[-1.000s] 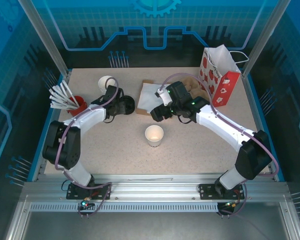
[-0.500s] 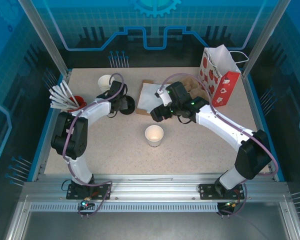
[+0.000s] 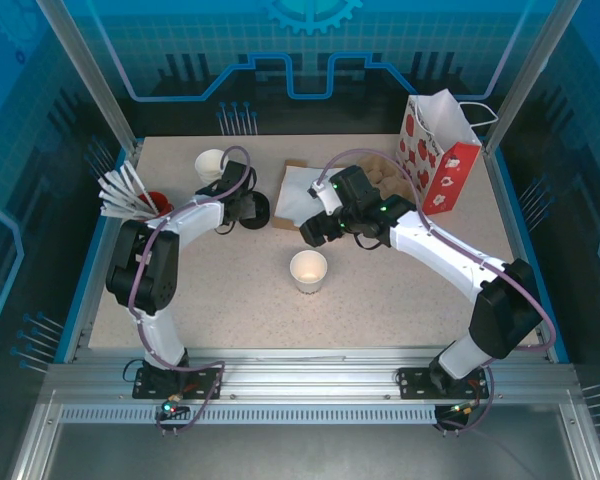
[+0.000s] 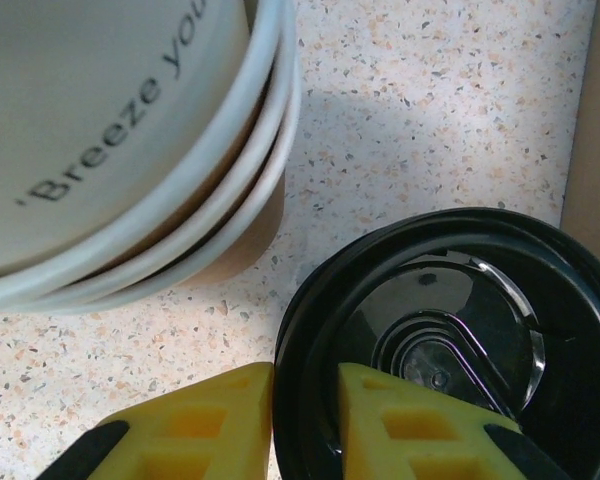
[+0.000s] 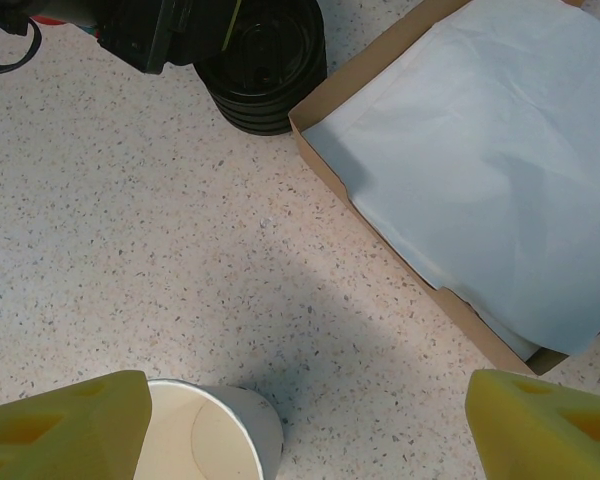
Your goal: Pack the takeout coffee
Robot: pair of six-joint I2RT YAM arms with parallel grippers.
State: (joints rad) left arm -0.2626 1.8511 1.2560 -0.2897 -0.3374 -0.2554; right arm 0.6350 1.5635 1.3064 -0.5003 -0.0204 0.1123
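left pincer (image 4: 306,385) closing on lid (image 4: 420,290) rim, cup stack (image 4: 110,150) beside

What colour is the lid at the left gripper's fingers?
The lid is black; clearest in the left wrist view.

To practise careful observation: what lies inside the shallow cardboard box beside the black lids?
White paper lines the cardboard box, covering its floor. Whatever may lie beneath the paper is hidden.
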